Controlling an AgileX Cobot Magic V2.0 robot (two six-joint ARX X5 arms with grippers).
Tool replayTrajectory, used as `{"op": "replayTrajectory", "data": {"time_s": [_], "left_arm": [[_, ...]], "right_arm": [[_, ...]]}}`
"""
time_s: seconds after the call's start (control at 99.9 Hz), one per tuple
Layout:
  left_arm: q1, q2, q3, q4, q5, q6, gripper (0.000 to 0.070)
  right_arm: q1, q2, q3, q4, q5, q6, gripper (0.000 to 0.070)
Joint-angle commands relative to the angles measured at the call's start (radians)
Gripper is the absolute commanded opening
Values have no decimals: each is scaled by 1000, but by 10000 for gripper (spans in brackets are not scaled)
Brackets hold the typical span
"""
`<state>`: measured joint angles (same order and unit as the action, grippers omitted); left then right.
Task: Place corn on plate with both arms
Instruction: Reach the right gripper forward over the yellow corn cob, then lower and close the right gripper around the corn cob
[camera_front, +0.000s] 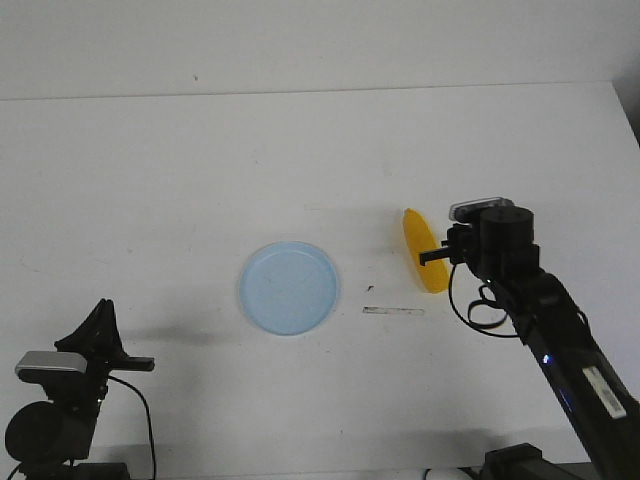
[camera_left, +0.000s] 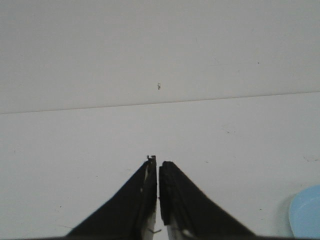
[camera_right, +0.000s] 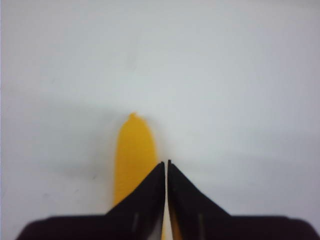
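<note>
The yellow corn (camera_front: 419, 250) lies on the white table right of centre, its pointed end away from me. The pale blue plate (camera_front: 289, 286) sits at the table's middle, empty. My right gripper (camera_front: 432, 257) hangs well above the corn's near half, jaws shut with nothing between them; in the right wrist view the corn (camera_right: 132, 155) lies under and beside the closed fingers (camera_right: 166, 163). My left gripper (camera_front: 100, 320) is at the near left corner, shut and empty, far from the plate. The left wrist view shows its closed fingers (camera_left: 158, 160) and the plate's edge (camera_left: 306, 215).
A thin pale strip (camera_front: 393, 311) lies on the table between plate and corn, near a small dark mark (camera_front: 370, 289). The table's far edge (camera_front: 300, 94) meets a white wall.
</note>
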<state>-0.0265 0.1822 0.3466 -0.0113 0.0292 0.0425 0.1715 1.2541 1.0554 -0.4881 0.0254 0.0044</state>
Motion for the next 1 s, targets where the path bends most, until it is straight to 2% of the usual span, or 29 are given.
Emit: {"op": "replayTrajectory", "data": {"time_s": [0.0,0.14,0.29,0.42,0.48,0.541,0.661,0.751,0.861,0.991], "left_arm": [[0,-2,7,11,0,14,2],[0,-2,7,11,0,14,2],[0,-2,7,11,0,14,2],[0,-2,7,11,0,14,2],[0,-2,7,11,0,14,2],[0,-2,7,11,0,14,2],[0,-2,7,11,0,14,2],[0,-2,7,11,0,14,2],[0,-2,7,11,0,14,2],[0,-2,7,11,0,14,2]], "right_arm": [[24,76,61,-23,-7,6,6],[56,182,150,-76,-3,6,6],[82,216,170,-65,-4,9,6],[82,222,170,-104,-2,93,9],[83,225,170,-111,-2,100,28],[82,227,170,-117,-2,100,122],[83,235,170,-122,-4,100,450],[82,241,169,-137,-4,100,605],[82,261,169,-150,-3,100,689],[81,300,169,-150,-2,99,693]]}}
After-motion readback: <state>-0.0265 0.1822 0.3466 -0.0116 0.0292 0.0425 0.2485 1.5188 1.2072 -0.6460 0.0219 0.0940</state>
